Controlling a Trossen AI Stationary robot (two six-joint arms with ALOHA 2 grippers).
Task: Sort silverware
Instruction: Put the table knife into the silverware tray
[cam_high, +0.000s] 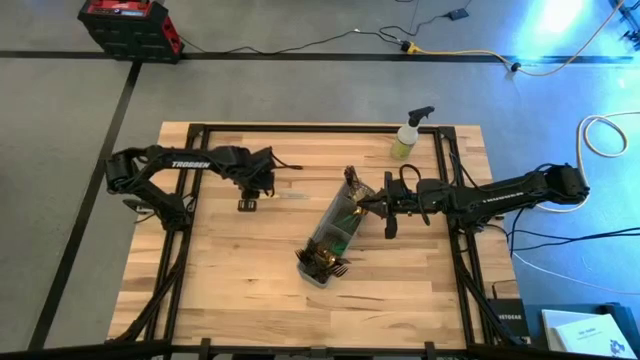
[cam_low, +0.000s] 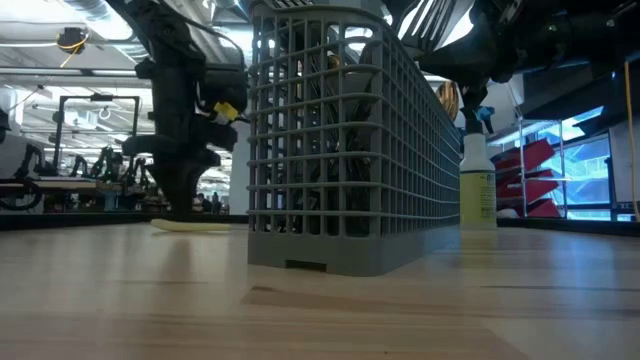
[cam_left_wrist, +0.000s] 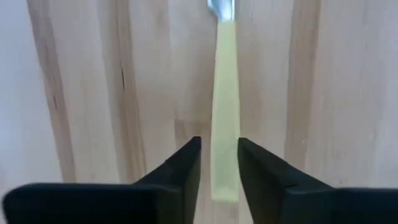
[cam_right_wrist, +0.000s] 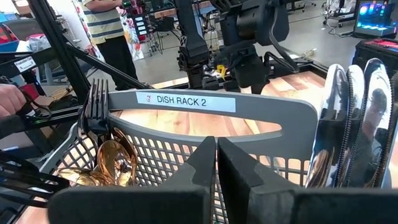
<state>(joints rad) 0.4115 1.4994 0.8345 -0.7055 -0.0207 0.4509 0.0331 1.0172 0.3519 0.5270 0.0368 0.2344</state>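
A piece of silverware with a cream handle (cam_left_wrist: 225, 93) and a shiny head (cam_left_wrist: 221, 6) lies flat on the wood, also seen in the low view (cam_low: 190, 226). My left gripper (cam_left_wrist: 219, 162) points down just over the handle's free end, open, one finger on either side of it. The grey wire-mesh caddy (cam_high: 335, 235) stands upright mid-table, holding forks (cam_right_wrist: 93, 99), gold spoons (cam_right_wrist: 115, 158) and knives (cam_right_wrist: 360, 124). My right gripper (cam_right_wrist: 216, 146) reaches level from the table's right to the caddy's long wall, shut. My right gripper has its shut fingertips (cam_right_wrist: 205, 155) at the top edge of the caddy's right-hand long wall (cam_right_wrist: 155, 140), just below the labelled handle (cam_right_wrist: 186, 99). It comes level from the table's right. Whether a wire sits between the fingers, I cannot tell. The caddy stands on the table.
A yellow-green spray bottle (cam_high: 408, 135) stands near the far edge, right of centre. Bare wood lies in front of the caddy and on the near left. A person (cam_right_wrist: 109, 25) stands beyond the table's left side.
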